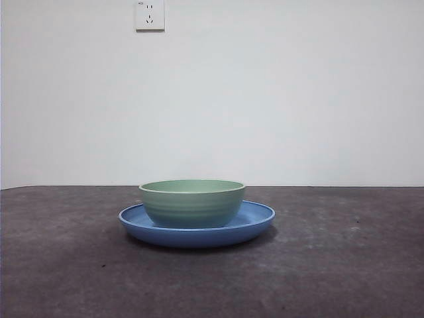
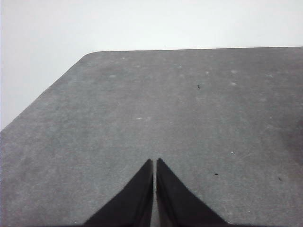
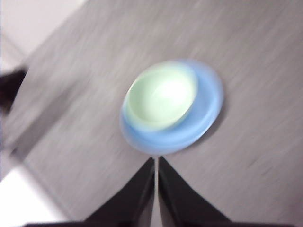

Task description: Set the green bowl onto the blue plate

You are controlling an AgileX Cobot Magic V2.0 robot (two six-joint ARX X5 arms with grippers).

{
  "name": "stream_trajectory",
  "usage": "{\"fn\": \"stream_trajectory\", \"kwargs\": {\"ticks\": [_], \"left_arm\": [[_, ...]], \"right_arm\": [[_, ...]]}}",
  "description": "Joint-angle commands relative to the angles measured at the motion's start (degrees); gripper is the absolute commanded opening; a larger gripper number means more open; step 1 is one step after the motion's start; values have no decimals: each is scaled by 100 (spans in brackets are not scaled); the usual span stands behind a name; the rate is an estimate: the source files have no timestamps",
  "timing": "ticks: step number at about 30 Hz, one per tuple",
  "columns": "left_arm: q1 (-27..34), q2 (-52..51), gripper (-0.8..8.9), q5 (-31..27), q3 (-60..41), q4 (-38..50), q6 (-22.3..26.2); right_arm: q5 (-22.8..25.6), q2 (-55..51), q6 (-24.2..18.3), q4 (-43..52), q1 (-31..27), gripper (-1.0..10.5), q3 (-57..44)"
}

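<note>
**Bowl seated on the plate; the remaining risk is a stray arm**

We see the green bowl (image 1: 192, 202) resting upright inside the blue plate (image 1: 258, 217), set toward the plate's left side in the front view rather than dead centre, so more blue shows on the right. The pair sits on the dark bench (image 1: 344, 265), well away from its near edge and nearer the far edge, by the wall. We judge the placing as done.

What could still go wrong is small. Because the bowl sits off-centre, a knock to the plate's rim could slide it against the low raised lip or tip it over that lip. The right gripper (image 3: 155, 161) hangs above the bench with its jaws pressed together and holding nothing; its wrist view is smeared, which suggests the arm is in motion, and a low sweep over the dishes is the likeliest cause of such a knock. The left gripper (image 2: 155, 163) is likewise closed and empty over bare bench near a rounded corner, with neither dish in its view, so we expect no trouble from it.
</note>
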Motion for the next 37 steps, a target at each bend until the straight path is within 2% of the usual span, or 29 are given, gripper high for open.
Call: {"fn": "stream_trajectory", "kwargs": {"ticks": [1, 4, 9, 14, 19, 23, 29, 37], "left_arm": [[4, -13, 11, -20, -118, -39, -28], [4, -13, 11, -20, -118, -39, -28], [4, -13, 11, -20, -118, -39, -28], [4, -13, 11, -20, -116, -39, -28], [4, -13, 11, -20, -116, -39, -31], [4, -13, 11, -20, -116, -39, -31], [4, -13, 11, -20, -116, -39, -31], [4, -13, 11, -20, -118, -39, -31]], "right_arm": [[20, -306, -208, 503, -503, 8, -28], [116, -767, -243, 931, -1082, 8, -262], [634, -1593, -555, 1729, -1759, 8, -1054], [920, -2487, -555, 3270, -1987, 8, -2424], [1322, -3193, -546, 4315, -1996, 8, -3685], [1670, -3657, -546, 4712, -1996, 8, -4450], [2020, -4129, -501, 4765, -2002, 8, -5152], [2013, -4426, -411, 4763, -2000, 8, -5742]]}}
